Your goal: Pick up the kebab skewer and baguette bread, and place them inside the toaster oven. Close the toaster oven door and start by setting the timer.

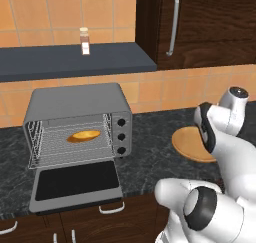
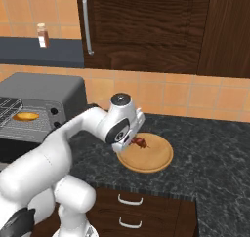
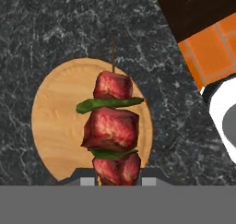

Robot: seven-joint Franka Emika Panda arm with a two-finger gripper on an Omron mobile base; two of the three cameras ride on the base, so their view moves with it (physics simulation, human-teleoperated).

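The oven [image 1: 75,129] stands toward the left end of the dark worktop [image 2: 215,143], back near the tiled wall, with its door [image 1: 76,183] dropped flat and overhanging the front edge above the drawers. The bread [image 1: 83,135] lies on the wire rack inside, roughly at the rack's middle; in the right base view the bread [image 2: 26,116] shows whole as a small golden loaf above the arm's white link. A round wooden board [image 2: 149,155] sits further right on the worktop, well apart from the oven, and in the left base view the arm covers only the right part of the board [image 1: 187,142]. The gripper [image 3: 110,179] hangs above the board, its fingers [image 3: 86,180] clamped on the lower end of the skewer [image 3: 111,128], whose meat chunks and green pepper slices rise up the hand view with the bare stick tip pointing past the board's far rim. In the right base view the skewer [image 2: 140,143] is just a dark red speck beside the hand, seemingly clear of the board, though the height is hard to judge. A small bottle [image 1: 85,41] stands on the dark shelf above the oven, beside a dark wood cabinet [image 1: 205,22] with a bar handle.
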